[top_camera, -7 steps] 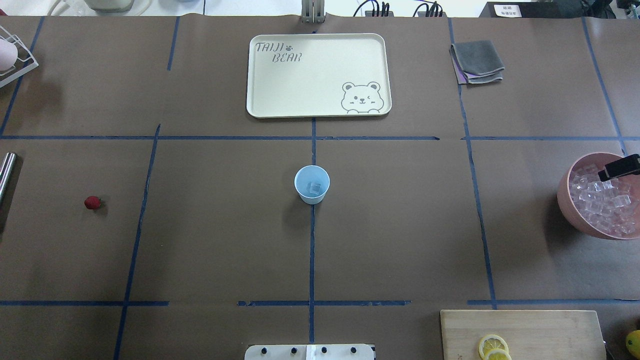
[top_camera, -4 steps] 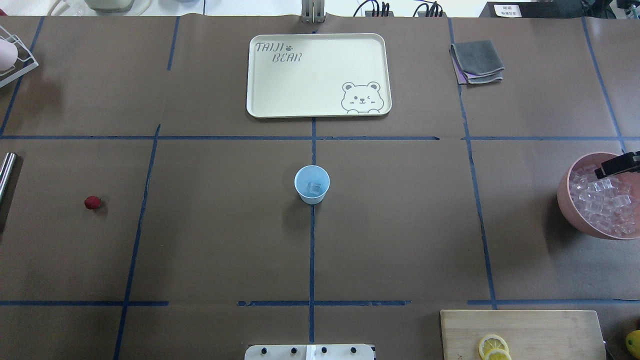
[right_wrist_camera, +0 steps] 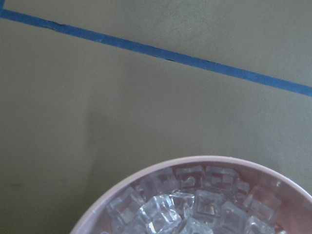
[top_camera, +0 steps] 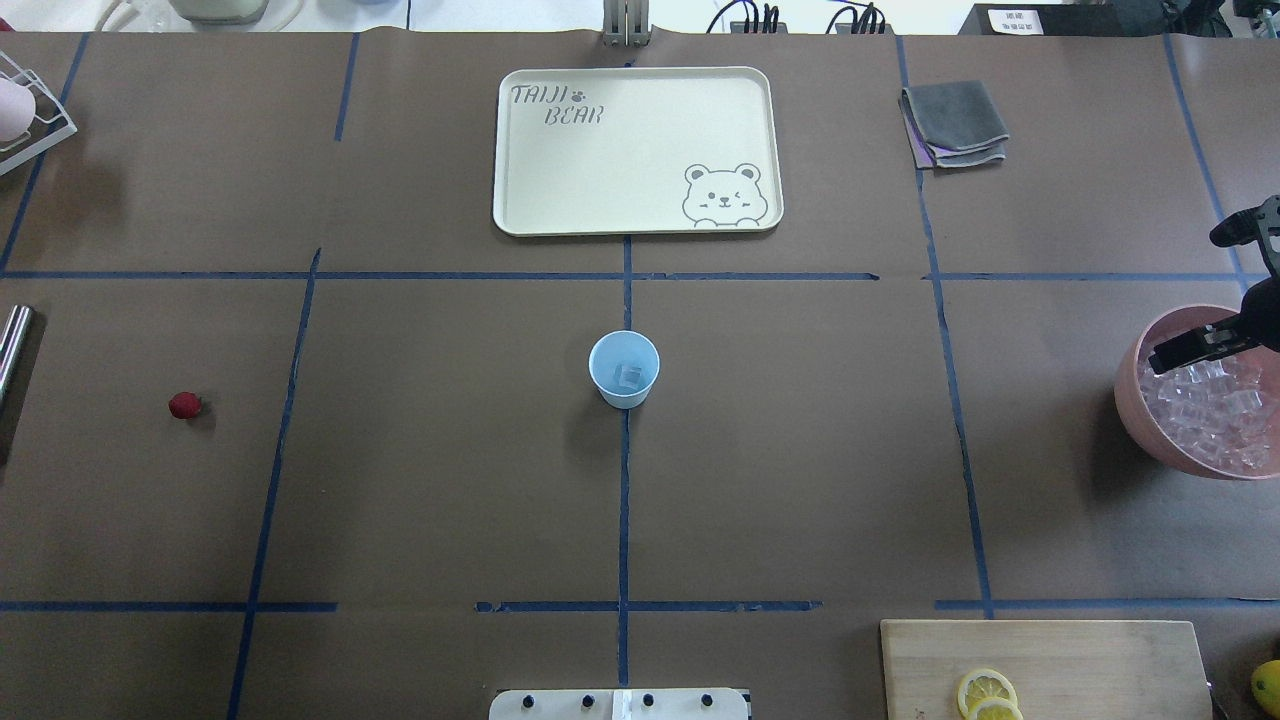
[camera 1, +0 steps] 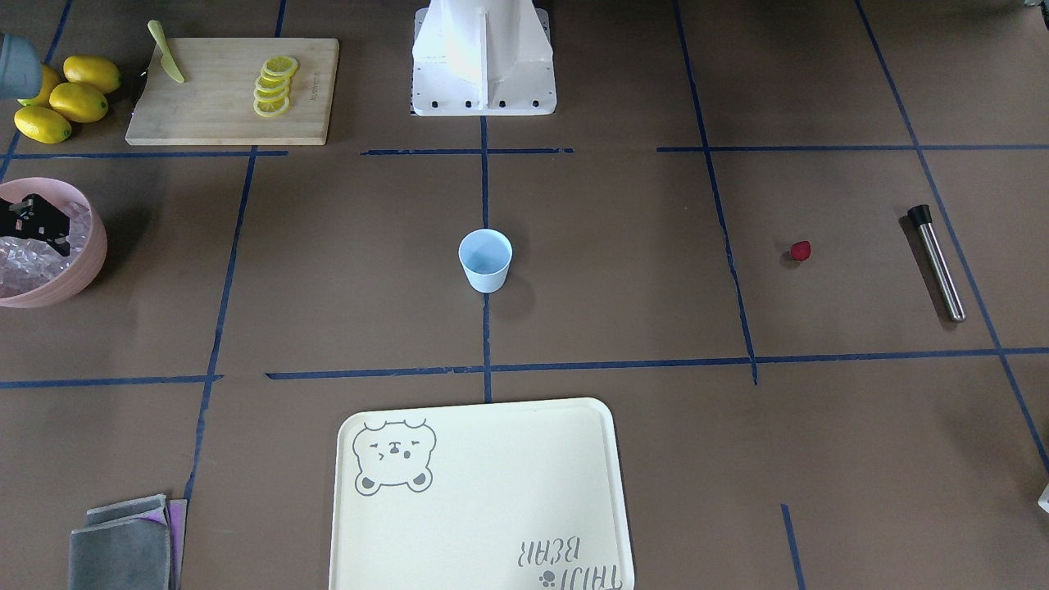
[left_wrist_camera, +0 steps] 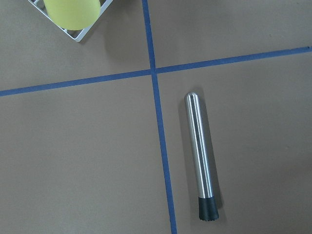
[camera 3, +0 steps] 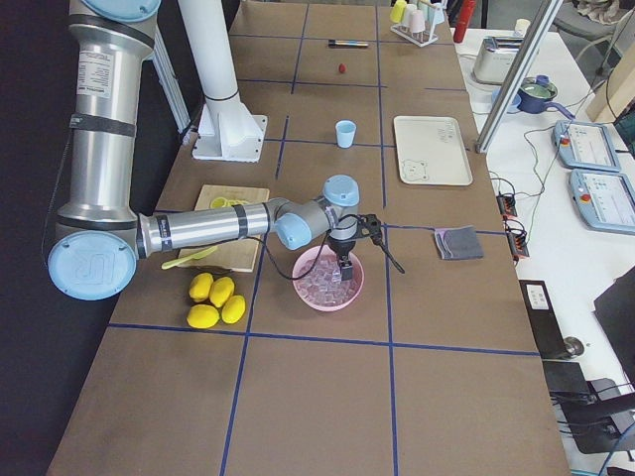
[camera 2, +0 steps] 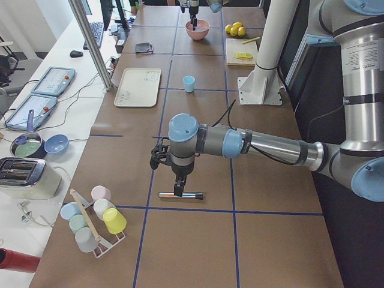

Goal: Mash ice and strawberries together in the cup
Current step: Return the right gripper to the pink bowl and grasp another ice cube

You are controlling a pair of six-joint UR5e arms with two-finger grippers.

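— Where is the cup?
— The cup (top_camera: 624, 368) stands upright in the middle of the tabletop (top_camera: 800, 450). The overhead view shows what seems to be one ice cube (top_camera: 628, 376) at its bottom. From the front view I can't make the cube out.
— And the strawberry?
— The strawberry (top_camera: 185, 405) lies by itself, well apart from the cup, on the robot's left side.
— The right gripper?
— The right gripper (top_camera: 1175, 352) hangs over the pink bowl (top_camera: 1128, 400) heaped with ice (right_wrist_camera: 195, 209). I cannot tell whether it is released or clenched. Its wrist camera shows only the bowl's rim and the cubes.
— The left one?
— Only the left-end view shows the left gripper (camera 2: 177, 191), high above a metal rod (left_wrist_camera: 201, 156). I cannot tell its state either.
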